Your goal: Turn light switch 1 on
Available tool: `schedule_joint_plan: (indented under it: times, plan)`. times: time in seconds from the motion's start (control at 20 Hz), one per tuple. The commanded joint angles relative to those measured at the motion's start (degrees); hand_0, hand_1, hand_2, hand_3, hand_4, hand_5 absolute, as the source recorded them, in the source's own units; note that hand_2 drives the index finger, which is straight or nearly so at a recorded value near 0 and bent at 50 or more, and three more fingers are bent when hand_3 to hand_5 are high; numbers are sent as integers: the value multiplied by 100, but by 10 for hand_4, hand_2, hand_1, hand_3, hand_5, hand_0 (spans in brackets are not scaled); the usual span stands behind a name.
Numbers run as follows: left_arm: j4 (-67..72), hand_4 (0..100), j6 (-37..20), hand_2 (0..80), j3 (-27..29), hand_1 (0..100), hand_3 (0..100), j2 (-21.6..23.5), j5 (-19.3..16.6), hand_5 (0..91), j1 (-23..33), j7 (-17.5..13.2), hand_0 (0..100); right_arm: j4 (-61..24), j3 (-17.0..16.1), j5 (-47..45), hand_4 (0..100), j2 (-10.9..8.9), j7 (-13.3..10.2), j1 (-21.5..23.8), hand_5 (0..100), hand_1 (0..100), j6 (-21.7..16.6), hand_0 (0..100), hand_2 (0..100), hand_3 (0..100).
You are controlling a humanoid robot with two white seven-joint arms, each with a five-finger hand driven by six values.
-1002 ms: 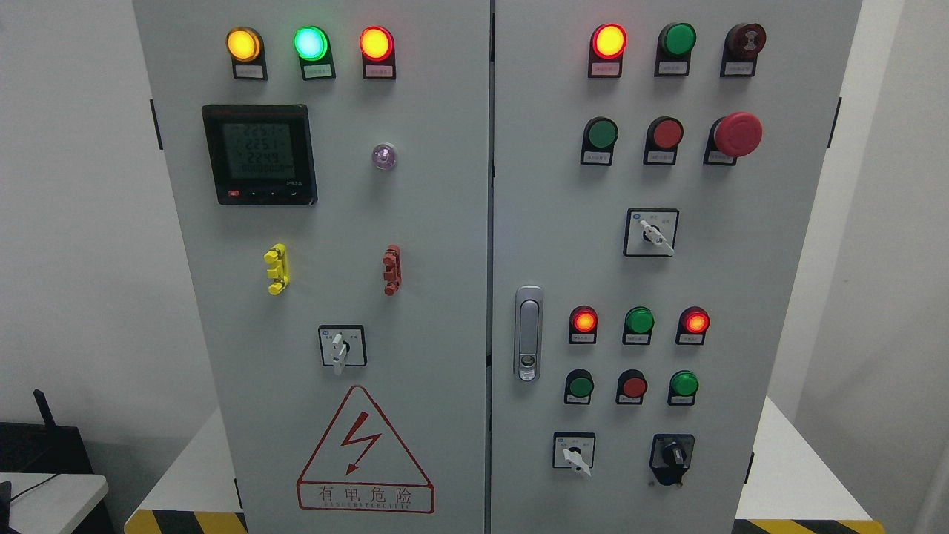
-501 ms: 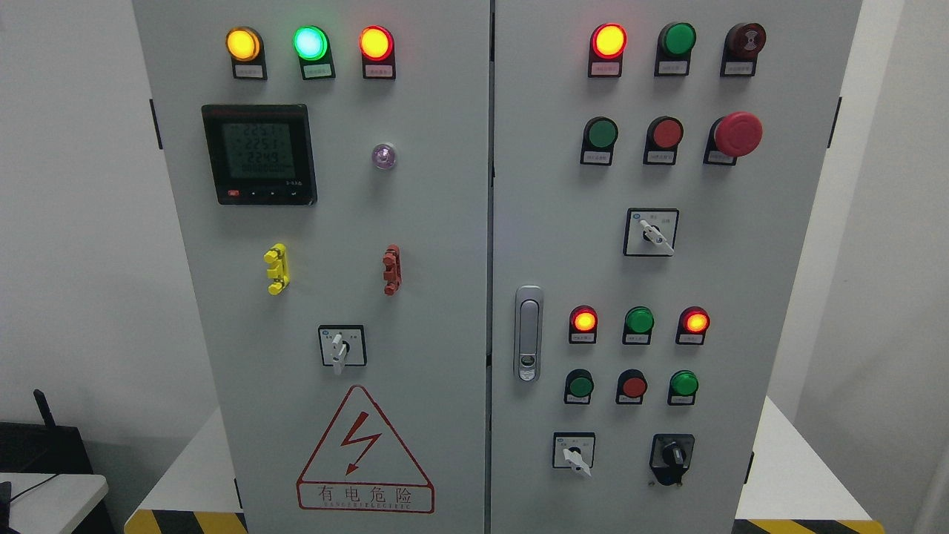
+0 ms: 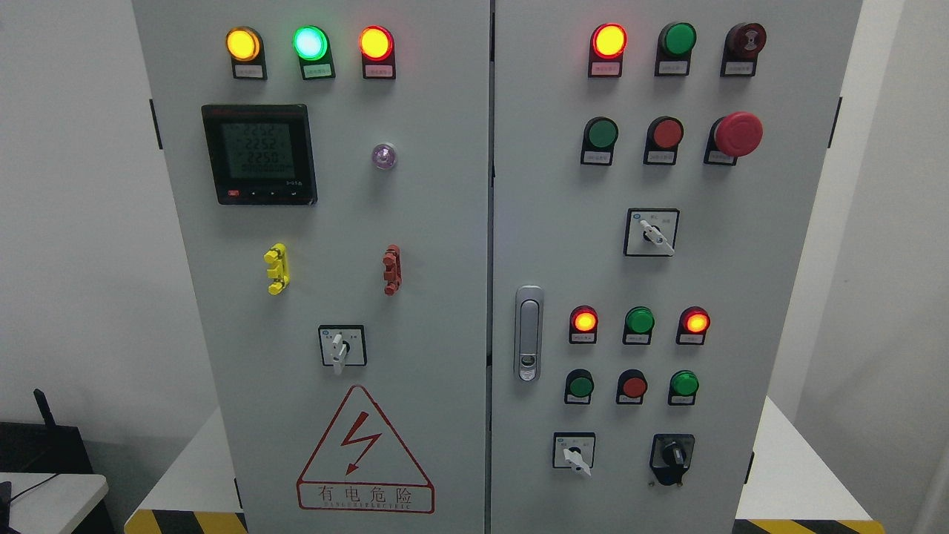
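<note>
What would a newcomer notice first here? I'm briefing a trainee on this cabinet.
Probably the lit yellow lamp, green lamp and red lamp across the left door's top. Next, the big red mushroom button at upper right, and the red lightning warning triangle at the left door's bottom.

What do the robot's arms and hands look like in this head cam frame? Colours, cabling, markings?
Can't say: neither arm nor hand is in the head view. The frame shows only the grey control cabinet, with its lit indicator lamps, push buttons, rotary switches and digital meter. No robot casing, fingers, cables or markings are visible to describe.
</note>
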Motion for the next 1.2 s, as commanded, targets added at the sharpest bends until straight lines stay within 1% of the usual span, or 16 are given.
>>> schedule_joint_plan:
  times: [0.0,0.25,0.35,0.5,0.65,0.75,0.85,0.95,1.15]
  plan:
    - [-522,657,479,347,-1789,139,560,-284,-401,440,-318,387,343,0,132,26,0,7,0,8,0,389,-2,120,0,0]
    - [-522,664,1033,358,-2546,185,573,-425,-401,457,-608,879,336,0,132,26,0,-1,0,8,0,389,-2,120,0,0]
    - [-522,664,1209,360,-2757,196,577,-460,-401,460,-687,1064,339,0,132,26,0,-1,0,-1,0,389,-2,120,0,0]
    - [-522,667,1280,362,-2916,202,580,-477,-410,465,-793,1170,343,0,132,26,0,-1,0,-1,0,389,-2,120,0,0]
    - [-522,667,1341,362,-2986,216,580,-495,-488,464,-942,1433,346,0,132,26,0,7,0,-1,0,389,-2,120,0,0]
    - [-522,666,1621,364,-3013,230,578,-495,-690,459,-1021,1705,348,0,132,26,0,-1,0,-1,0,389,-2,120,0,0]
    - [-522,675,2017,371,-3153,242,584,-521,-709,458,-1144,2039,357,0,132,26,0,-1,0,-1,0,389,-2,120,0,0]
    - [-522,685,2316,379,-3346,255,598,-530,-709,463,-1180,2286,365,0,132,26,0,7,0,-1,0,389,-2,120,0,0]
    - [-496,691,2712,382,-3671,270,616,-539,-674,480,-1425,2515,362,0,132,26,0,-1,8,8,0,389,-2,120,0,0]
